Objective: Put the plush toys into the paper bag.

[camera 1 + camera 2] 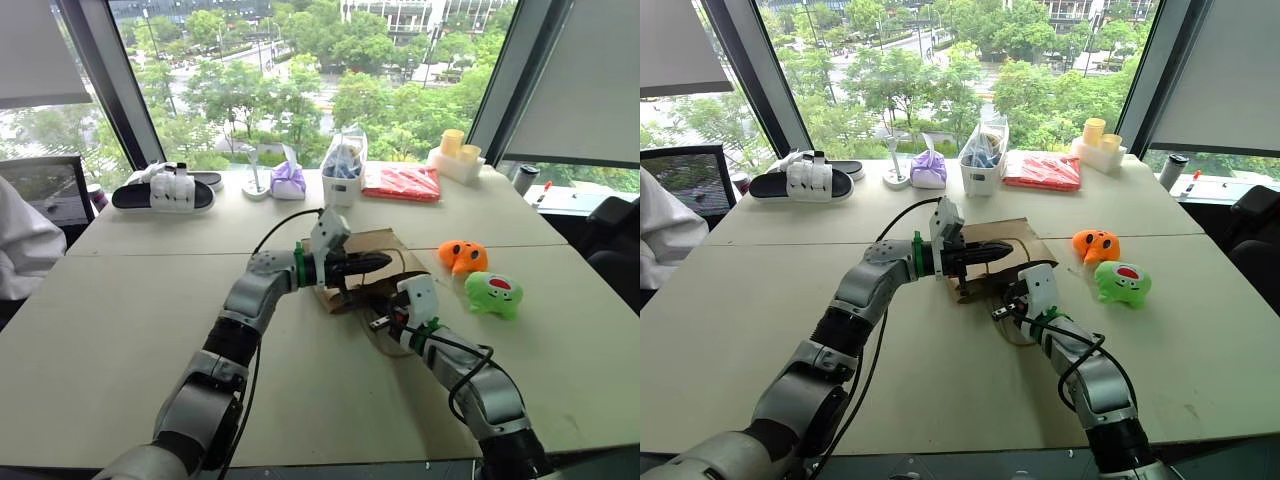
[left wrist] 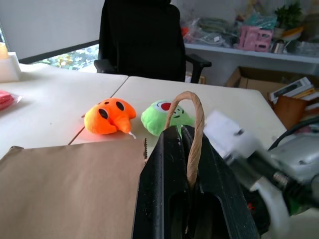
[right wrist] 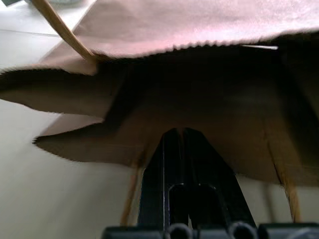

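Pinching a twine handle (image 2: pixel 193 130), left claw (image 1: pixel 378 263) lifts the paper bag (image 2: pixel 70 186) mid-table (image 1: pixel 120 330). Right claw (image 3: pixel 182 137), pressed together, sits at its lower edge. Orange plush (image 1: pixel 462 256) and green plush (image 1: pixel 493 294) lie toward the right edge.

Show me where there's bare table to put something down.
Bare: the near-left table, left of the left arm, and the stretch between the sandals and the paper bag. Crowded: the far edge by the window, and around the bag, both hands and the two toys.
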